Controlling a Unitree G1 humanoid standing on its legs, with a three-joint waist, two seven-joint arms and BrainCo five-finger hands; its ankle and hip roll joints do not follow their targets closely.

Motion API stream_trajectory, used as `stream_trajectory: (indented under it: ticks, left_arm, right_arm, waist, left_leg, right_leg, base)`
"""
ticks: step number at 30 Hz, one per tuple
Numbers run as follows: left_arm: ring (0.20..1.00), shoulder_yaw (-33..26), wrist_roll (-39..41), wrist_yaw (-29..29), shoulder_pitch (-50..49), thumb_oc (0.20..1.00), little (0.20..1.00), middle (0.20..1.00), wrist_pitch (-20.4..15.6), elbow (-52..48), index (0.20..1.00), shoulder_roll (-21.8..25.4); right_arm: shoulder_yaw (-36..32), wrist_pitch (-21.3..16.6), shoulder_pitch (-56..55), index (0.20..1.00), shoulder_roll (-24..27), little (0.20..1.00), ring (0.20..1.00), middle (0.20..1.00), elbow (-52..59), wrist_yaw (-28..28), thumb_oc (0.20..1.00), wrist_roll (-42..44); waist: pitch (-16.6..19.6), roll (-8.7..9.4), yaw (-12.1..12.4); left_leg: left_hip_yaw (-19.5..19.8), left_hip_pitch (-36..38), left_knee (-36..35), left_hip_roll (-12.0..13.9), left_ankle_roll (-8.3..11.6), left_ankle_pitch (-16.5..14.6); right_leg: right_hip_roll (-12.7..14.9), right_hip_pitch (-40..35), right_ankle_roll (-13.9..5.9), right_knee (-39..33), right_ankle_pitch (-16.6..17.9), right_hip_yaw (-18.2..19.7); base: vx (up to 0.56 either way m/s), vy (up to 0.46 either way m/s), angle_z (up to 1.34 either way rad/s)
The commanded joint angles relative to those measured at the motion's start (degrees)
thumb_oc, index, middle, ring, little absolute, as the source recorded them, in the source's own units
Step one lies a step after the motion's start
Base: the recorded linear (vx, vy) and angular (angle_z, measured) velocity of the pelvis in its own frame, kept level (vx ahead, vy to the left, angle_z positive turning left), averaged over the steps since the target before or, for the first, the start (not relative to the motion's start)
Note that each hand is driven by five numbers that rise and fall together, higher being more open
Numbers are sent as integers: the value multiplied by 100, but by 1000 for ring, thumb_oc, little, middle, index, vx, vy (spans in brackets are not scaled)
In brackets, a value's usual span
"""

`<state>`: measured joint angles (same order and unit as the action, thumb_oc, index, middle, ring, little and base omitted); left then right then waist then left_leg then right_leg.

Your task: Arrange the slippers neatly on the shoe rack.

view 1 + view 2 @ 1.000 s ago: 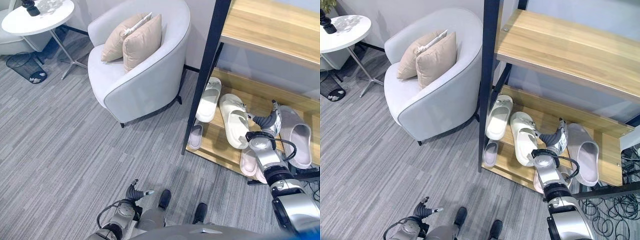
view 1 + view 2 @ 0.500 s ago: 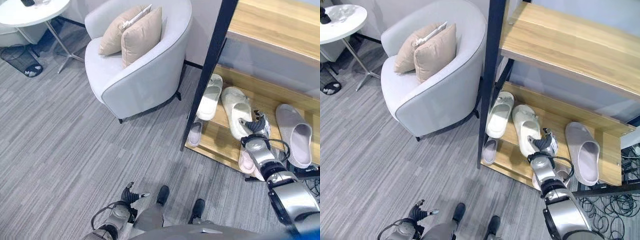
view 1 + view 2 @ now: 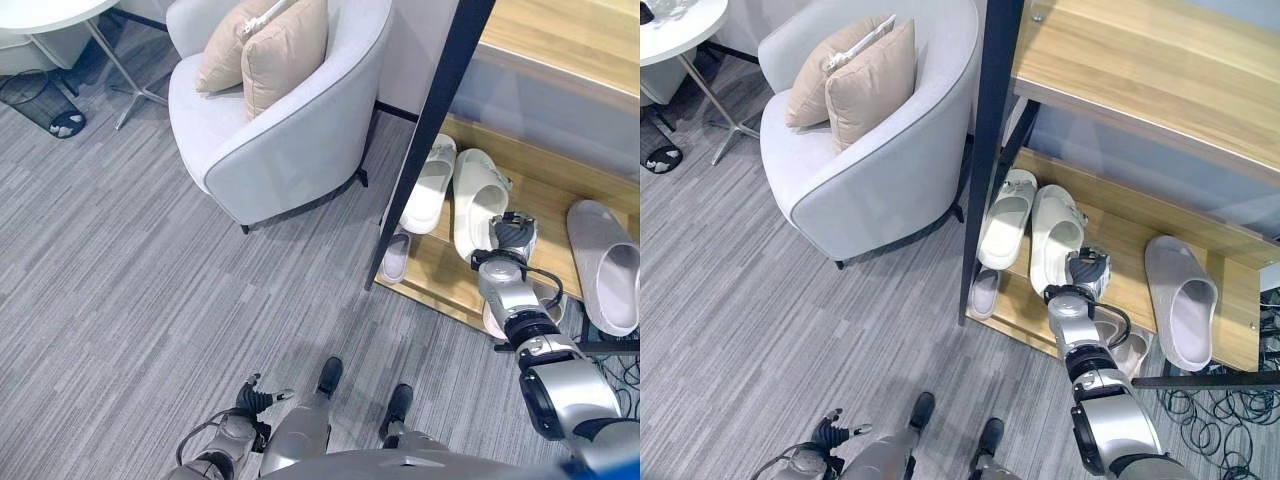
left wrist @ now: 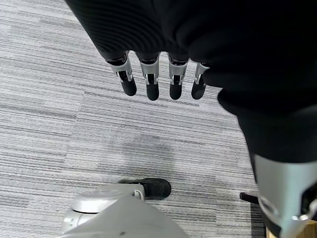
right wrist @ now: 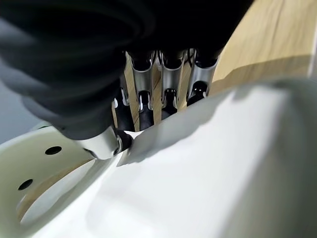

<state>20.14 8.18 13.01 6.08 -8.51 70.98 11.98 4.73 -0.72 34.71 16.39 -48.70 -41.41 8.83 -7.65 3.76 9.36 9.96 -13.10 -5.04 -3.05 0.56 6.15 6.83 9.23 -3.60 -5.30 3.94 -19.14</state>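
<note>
- The right hand [image 3: 1087,270] is pressed against a white slipper [image 3: 1054,238] on the rack's lower shelf [image 3: 1120,240]; fingers curled nearly shut.
- The left hand [image 3: 256,398] is held low over the carpet [image 3: 130,270], fingers relaxed.

Black steel upright post [image 3: 992,140] of the wooden shoe rack and the light grey tub armchair [image 3: 285,130] just beside it bound access from the left (a narrow gap between them). Bare wooden shelf board [image 3: 1125,262] lies open between the cream perforated slipper [image 3: 1055,235] and the grey slipper [image 3: 1181,298].
</note>
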Motion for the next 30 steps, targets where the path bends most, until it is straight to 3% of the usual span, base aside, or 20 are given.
stream_trajectory:
  ticks: [1, 5, 6, 7, 8, 22, 27, 30]
  left_arm:
    - [1000, 131, 184, 79, 306, 1000, 1000, 1000, 38, 269, 1000, -408]
    - [1000, 133, 233, 114, 415, 1000, 1000, 1000, 81, 250, 1000, -473]
    - [1000, 144, 243, 116, 432, 1000, 1000, 1000, 89, 242, 1000, -482]
    - [1000, 135, 260, 115, 451, 1000, 1000, 1000, 103, 236, 1000, -486]
    - [1000, 124, 228, 118, 472, 1000, 1000, 1000, 153, 255, 1000, -537]
    - [1000, -55, 130, 148, 397, 1000, 1000, 1000, 189, 295, 1000, -519]
    - [1000, -254, 49, 230, 269, 1000, 1000, 1000, 150, 329, 1000, -503]
    - [1000, -386, -122, 218, 167, 1000, 1000, 1000, 183, 345, 1000, -394]
  right_arm:
    - [169, -43, 5, 200, 35, 200, 200, 200, 742, -219, 200, -343]
    - [226, 161, -125, 200, -97, 200, 200, 200, 1013, -324, 200, -612]
    - [240, 197, -122, 351, -107, 351, 351, 351, 1059, -343, 351, -678]
    - [241, 251, -126, 793, -120, 793, 793, 793, 1121, -370, 793, -752]
    - [214, 440, -237, 1000, -151, 1000, 1000, 1000, 1362, -495, 1000, -1062]
    - [201, 586, -660, 1000, -142, 1000, 1000, 1000, 1692, -487, 1000, -1580]
    - [-69, -100, -1204, 1000, -291, 1000, 1000, 1000, 2163, -613, 1000, -1160]
    - [-102, -125, -1441, 1000, -163, 1000, 1000, 1000, 2519, -537, 1000, -1348]
  waist:
    - [89, 130, 119]
    - [98, 132, 57]
    - [101, 132, 48]
    - [107, 127, 37]
    - [144, 125, -20]
    - [261, 143, -142]
    - [303, 137, -200]
    - [320, 133, -197]
  left_leg:
    - [-57, -89, 4, 98, 162, -385]
    - [-70, -70, 4, 67, 132, -408]
    - [-79, -65, 4, 64, 126, -411]
    - [-84, -62, 4, 63, 122, -411]
    - [-111, -29, 4, 42, 103, -440]
    - [-225, 120, 4, 26, 57, -518]
    - [-299, 231, 4, 71, 62, -540]
    - [-313, 300, 4, 94, 75, -548]
  right_leg:
    - [604, -372, -542, 30, 265, 10]
    - [625, -371, -540, 30, 286, 61]
    - [629, -367, -543, 30, 290, 69]
    - [633, -366, -544, 30, 292, 78]
    - [645, -366, -542, 30, 312, 122]
    - [683, -430, -548, 30, 327, 224]
    - [673, -537, -546, 30, 300, 238]
    - [671, -613, -543, 30, 293, 233]
  base:
    - [-7, 42, 0]
    - [-6, 27, 0]
    - [-6, 32, 0]
    - [-1, 54, -1]
    - [5, 56, -1]
    - [-3, 10, -2]
    - [-1, -3, -1]
    - [16, -30, -4]
